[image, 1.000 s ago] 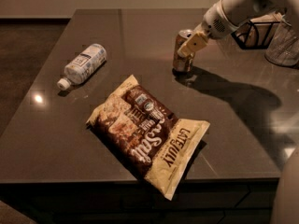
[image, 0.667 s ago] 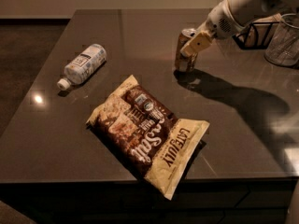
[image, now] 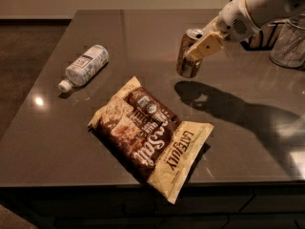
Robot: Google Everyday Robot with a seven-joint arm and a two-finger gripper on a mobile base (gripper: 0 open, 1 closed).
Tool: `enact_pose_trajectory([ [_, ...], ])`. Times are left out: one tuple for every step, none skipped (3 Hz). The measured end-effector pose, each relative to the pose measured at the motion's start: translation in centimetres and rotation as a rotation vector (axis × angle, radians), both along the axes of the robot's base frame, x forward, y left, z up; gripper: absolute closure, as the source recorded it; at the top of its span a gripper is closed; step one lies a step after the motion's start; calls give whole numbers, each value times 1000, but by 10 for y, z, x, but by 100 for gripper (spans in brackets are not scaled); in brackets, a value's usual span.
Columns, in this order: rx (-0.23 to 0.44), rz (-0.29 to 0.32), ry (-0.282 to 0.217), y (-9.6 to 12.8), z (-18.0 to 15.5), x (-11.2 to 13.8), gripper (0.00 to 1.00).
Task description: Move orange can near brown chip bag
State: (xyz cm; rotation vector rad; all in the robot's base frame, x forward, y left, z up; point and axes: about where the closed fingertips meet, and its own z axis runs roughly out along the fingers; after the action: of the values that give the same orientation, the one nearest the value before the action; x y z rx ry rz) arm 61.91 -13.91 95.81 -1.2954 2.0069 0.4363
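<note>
One slim orange can point(image: 189, 56) hung tilted just above the dark table point(image: 143, 27), clamped between the fingers of the gripper point(image: 199, 49) at the upper right. The brown chip bag point(image: 150, 135) lay flat nearer the front edge, apart from the can. A white plastic bottle point(image: 86, 67) lay on its side at the left.

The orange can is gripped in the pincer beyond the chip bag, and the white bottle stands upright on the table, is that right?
Not quite. The camera view shows the white bottle lying on its side on the table, not upright. The rest holds: the pincer grips the orange can beyond the brown chip bag.
</note>
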Motion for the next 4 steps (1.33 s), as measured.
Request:
enact_pose_trajectory([
  [27,42,-11,13,7,-20,100],
  [34,81,-2,27,4,-35,100],
  [19,107,22,37,-9,-43,100],
  [-15,132,47,49,-26,-51,98],
])
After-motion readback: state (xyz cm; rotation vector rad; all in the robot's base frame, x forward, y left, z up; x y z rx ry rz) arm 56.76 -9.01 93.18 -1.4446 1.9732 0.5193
